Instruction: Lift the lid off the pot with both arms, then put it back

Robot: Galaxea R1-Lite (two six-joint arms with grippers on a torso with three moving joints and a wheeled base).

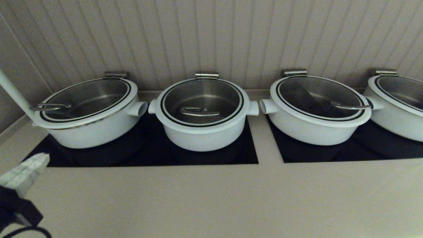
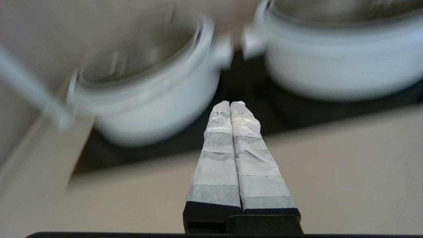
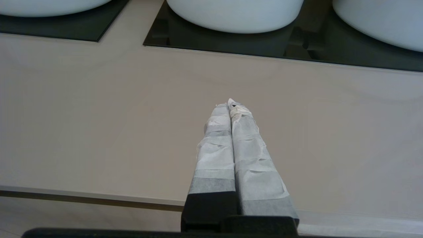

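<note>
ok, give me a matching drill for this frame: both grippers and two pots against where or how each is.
1 left gripper
2 right gripper
3 second pot from left
4 far-right pot

A cut off by the head view's edge
B shut, lower left corner of head view
C lid on, straight ahead
D shut, seen only by its wrist camera, over bare counter

Pairs: 1-B, 2-D, 3-C, 4-A

The fourth pot at the far right of the head view is cut off by the picture's edge; the left gripper shows only at the lower left corner, its arm out of frame; the right gripper is missing from the head view; in the left wrist view both pots are blurred, their lids indistinct; the right wrist view crops three pots to their lower walls.
</note>
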